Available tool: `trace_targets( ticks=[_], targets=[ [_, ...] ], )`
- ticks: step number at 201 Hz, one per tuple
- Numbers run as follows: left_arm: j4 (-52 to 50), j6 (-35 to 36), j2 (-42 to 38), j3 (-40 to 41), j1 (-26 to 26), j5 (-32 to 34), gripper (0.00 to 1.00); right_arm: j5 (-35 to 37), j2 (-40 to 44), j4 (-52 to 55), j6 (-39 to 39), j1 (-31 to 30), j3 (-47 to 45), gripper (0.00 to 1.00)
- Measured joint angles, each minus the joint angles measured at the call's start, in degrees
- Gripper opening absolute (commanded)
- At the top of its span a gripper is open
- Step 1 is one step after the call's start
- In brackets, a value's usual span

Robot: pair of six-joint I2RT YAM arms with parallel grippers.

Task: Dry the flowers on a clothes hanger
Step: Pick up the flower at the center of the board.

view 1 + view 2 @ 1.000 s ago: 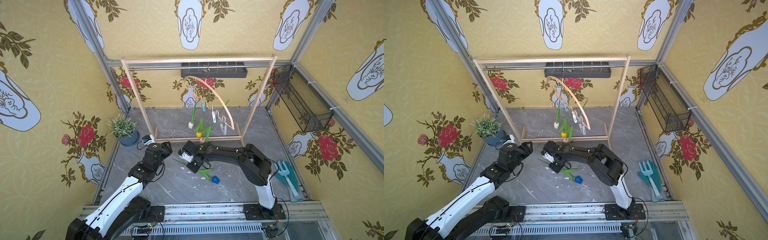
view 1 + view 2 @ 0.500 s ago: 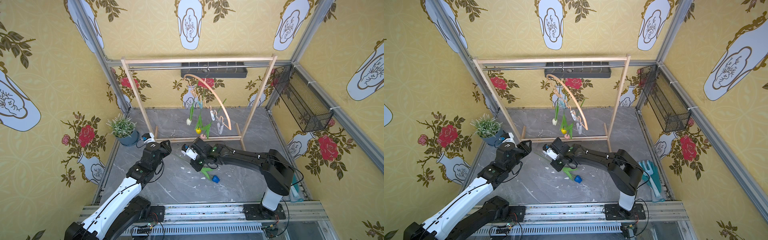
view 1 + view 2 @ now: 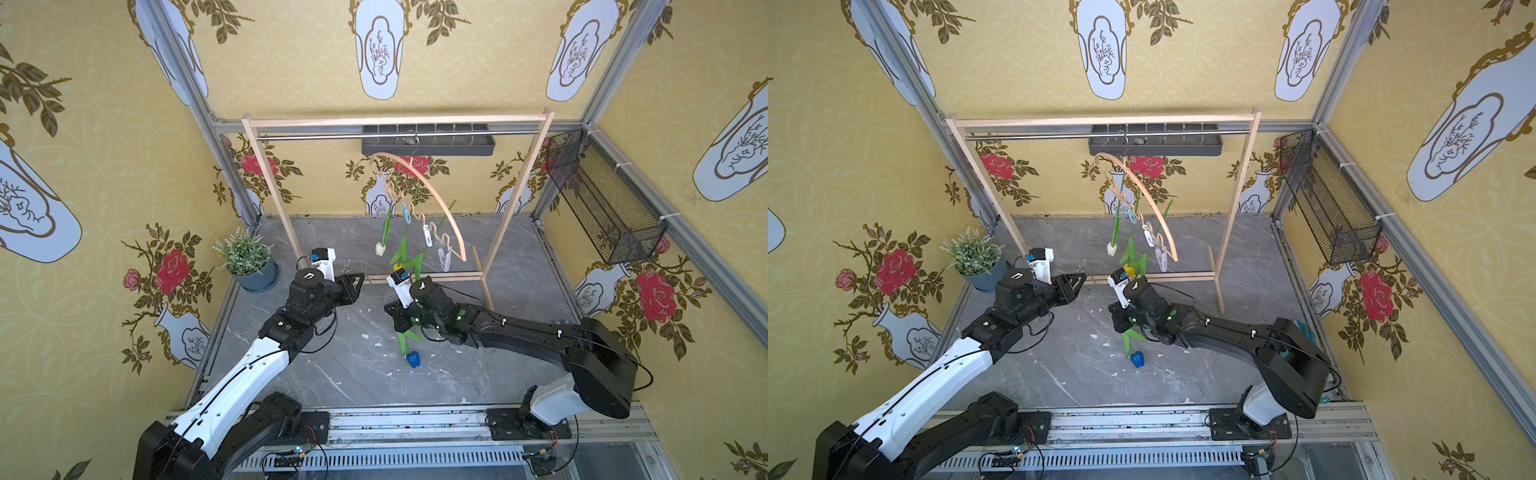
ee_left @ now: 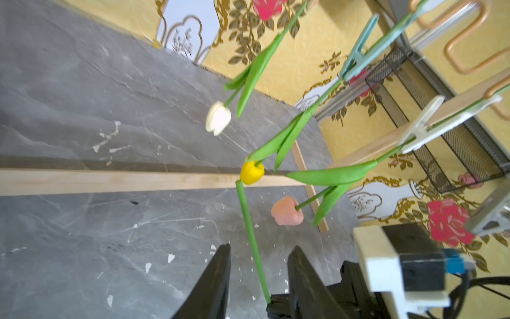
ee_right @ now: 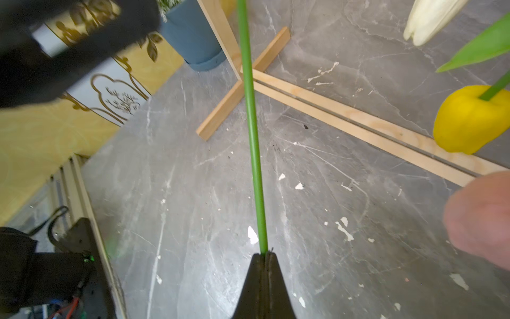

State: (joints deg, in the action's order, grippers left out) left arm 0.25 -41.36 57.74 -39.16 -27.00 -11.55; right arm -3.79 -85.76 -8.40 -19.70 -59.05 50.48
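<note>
Your right gripper (image 5: 265, 255) is clamped tight on the blue tulip (image 3: 412, 359), partway along its stem (image 5: 252, 124). The blue head hangs below the jaws, over the floor (image 3: 332, 374), and the bare end of the stem rises toward your left gripper (image 4: 260, 247). That gripper's jaws stand apart with the stem between them, touching neither finger in the left wrist view. Behind both grippers the hanger (image 3: 436, 196) hangs by its hook from the rail (image 3: 316, 135) of the rack (image 3: 266, 174), swung at an angle to the rail. Three more flowers hang head down from its pegs (image 4: 422, 129): the white tulip (image 4: 218, 118), the yellow tulip (image 4: 251, 172) and the pink tulip (image 4: 287, 211).
</note>
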Motion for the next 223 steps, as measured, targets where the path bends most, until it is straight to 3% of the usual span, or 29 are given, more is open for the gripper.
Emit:
trace_targets(
  ticks=[47, 106, 163, 187, 206, 223],
  targets=[
    [2.6, -0.11, 5.81, -0.26, -0.57, -8.04, 0.3, -0.02, 1.01, -5.53, -4.13, -0.15, -1.6, 0.0],
    [4.85, -0.26, 7.8, -0.26, -0.61, -10.8, 0.19, -0.79, 1.9, -8.22, -5.77, -0.13, -2.29, 0.0],
    [6.67, -0.94, 9.4, -0.26, -0.76, -13.27, 0.0, -1.38, 2.6, -8.41, -7.17, -0.02, -3.37, 0.0],
    [7.04, -1.16, 9.18, -0.31, -0.81, -14.29, 0.0, -2.08, 4.39, -8.57, -7.54, 0.87, -4.57, 0.0],
    [7.26, -1.31, 9.09, -1.29, -0.74, -15.65, 0.0, -6.47, 6.43, -10.8, -9.2, 3.45, -6.47, 0.34],
    [7.65, -1.09, 9.22, -2.1, 0.2, -16.55, 0.0, -11.3, 9.22, -13.94, -10.73, 7.17, -9.53, 0.47]
  ],
)
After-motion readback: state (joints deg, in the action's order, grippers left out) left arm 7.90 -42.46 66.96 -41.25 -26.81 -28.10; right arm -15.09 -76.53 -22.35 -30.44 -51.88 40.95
